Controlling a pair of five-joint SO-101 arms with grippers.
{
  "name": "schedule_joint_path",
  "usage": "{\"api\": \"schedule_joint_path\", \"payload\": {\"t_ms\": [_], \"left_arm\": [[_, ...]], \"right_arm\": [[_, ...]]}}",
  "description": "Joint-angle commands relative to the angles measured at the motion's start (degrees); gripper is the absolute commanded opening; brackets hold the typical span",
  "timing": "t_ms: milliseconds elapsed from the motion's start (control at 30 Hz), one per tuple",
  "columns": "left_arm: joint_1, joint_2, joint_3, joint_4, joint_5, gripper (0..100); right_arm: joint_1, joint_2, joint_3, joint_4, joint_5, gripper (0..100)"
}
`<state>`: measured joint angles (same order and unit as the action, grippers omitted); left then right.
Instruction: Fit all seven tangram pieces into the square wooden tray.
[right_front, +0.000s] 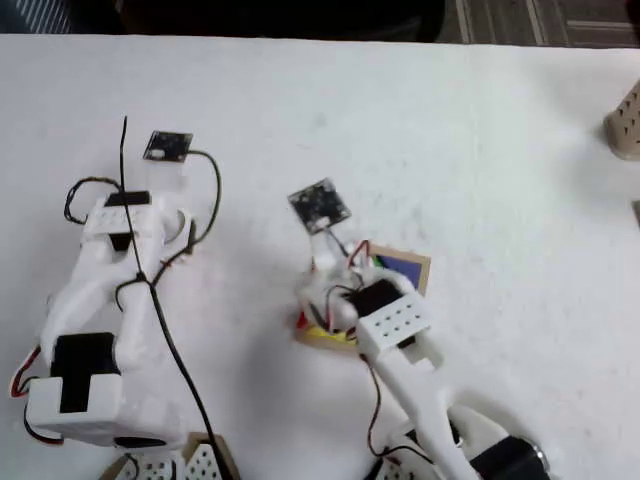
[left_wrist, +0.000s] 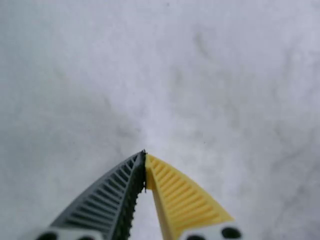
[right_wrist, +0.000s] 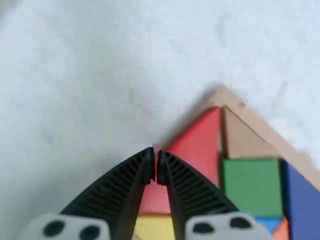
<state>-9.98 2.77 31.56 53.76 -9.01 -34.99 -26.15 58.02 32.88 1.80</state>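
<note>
From the high view, the left arm (right_front: 110, 290) lies over the white table (right_front: 480, 150) on the left side, well apart from the square wooden tray (right_front: 418, 264); the right arm (right_front: 400, 325) reaches in from the near edge and covers most of the tray, so that of its contents only a blue piece (right_front: 398, 270) by the far rim is plain to see.

In the left wrist view, the left gripper (left_wrist: 144, 156) hangs over bare table; its grey finger and its yellow finger meet at the tips, closed together with nothing between them.

In the right wrist view, the right gripper (right_wrist: 155, 154) sits at the tray's edge; its two black fingers are drawn in to a thin slit, and no piece is seen held in them (a pale sliver at the very tips is too small to make out). Just beyond the fingers a red triangle (right_wrist: 197, 145) lies in the tray, pointing toward a corner; next to it is a triangle of bare wooden floor; a green square (right_wrist: 252, 185) touches the red triangle, with the blue piece on its other side; a yellow piece (right_wrist: 152, 227) shows between the finger bases.
</note>
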Motion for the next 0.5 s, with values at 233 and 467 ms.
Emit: {"api": "schedule_joint_path", "payload": {"t_ms": [233,467], "left_arm": [[0.7,-2.8,0.0,-1.1,-3.0,2],[0.7,-2.8,0.0,-1.1,-3.3,2]], "right_arm": [[-2.3,8.6,1.3,-10.8,7.7,1.8],[1.5,4.4,1.5,-2.2,10.4,1.8]]}}
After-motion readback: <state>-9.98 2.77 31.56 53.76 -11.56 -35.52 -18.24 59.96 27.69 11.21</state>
